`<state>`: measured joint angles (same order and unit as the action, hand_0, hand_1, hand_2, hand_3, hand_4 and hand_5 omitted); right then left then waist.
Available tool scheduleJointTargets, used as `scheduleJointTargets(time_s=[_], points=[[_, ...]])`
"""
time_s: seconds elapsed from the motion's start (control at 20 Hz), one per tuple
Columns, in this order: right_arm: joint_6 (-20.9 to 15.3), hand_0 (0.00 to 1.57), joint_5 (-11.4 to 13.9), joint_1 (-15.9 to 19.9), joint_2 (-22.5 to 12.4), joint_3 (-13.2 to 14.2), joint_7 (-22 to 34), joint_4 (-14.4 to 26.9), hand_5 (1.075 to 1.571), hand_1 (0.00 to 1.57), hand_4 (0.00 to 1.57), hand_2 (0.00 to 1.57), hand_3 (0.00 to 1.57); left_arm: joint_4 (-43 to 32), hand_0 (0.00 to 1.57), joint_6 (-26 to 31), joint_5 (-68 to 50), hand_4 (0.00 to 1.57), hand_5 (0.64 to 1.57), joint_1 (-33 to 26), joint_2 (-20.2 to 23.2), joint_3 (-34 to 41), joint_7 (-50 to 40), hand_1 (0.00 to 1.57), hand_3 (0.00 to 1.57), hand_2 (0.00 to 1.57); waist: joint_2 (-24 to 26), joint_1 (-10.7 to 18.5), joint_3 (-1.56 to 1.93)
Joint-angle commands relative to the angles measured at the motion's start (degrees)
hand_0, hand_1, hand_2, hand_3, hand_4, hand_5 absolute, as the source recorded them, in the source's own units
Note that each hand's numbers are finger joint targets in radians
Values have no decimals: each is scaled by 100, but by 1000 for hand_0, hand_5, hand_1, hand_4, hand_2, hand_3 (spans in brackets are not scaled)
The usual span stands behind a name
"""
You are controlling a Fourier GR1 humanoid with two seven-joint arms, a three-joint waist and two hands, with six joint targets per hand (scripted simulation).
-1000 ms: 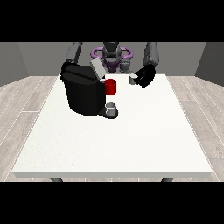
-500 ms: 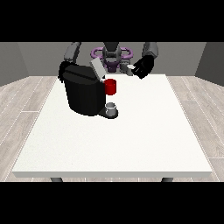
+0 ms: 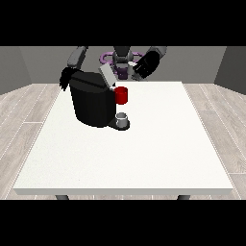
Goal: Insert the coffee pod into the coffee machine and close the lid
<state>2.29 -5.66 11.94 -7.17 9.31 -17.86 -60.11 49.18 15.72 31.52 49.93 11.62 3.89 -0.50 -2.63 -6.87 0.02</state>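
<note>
1. We saw the black machine (image 3: 91, 103) at the table's (image 3: 158, 144) far left, grey lid (image 3: 107, 76) tilted up, red front part (image 3: 121, 95), a cup (image 3: 123, 118) below.
2. The hand at the view's right (image 3: 145, 66) hovered near the lid; we couldn't tell its fingers or any pod.
3. The hand at the view's left (image 3: 65, 79) sat behind the machine, grip unclear.

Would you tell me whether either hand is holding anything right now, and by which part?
It cannot be told: the hand at the view's right is raised near the coffee machine's open lid, its fingers unclear.

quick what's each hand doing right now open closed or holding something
Hand at the view's right: raised near the coffee machine's open lid; fingers cannot be told.
Hand at the view's left: behind the machine; cannot be told.
</note>
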Motion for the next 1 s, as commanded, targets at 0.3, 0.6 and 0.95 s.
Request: scheduleJointTargets(time_s=[0.3,0.6,0.95], points=[[515,0,87,329,-91,-372,-206,-392,1571,0,0,0,0,-443,1417,-380,-84,643,1571,523,388,504,56,1417,1363,1451,-850,-578,-3],[698,0,30,567,-99,-326,-439,-91,1571,0,279,0,0,-586,1391,-238,-267,605,1571,1234,780,831,-264,1391,1409,1439,-1141,-598,-1],[574,0,-66,1120,-143,-80,-409,320,1571,0,202,0,0,-650,1458,-251,-447,596,1571,1634,765,945,-225,1458,1374,1476,-1576,-514,1]])
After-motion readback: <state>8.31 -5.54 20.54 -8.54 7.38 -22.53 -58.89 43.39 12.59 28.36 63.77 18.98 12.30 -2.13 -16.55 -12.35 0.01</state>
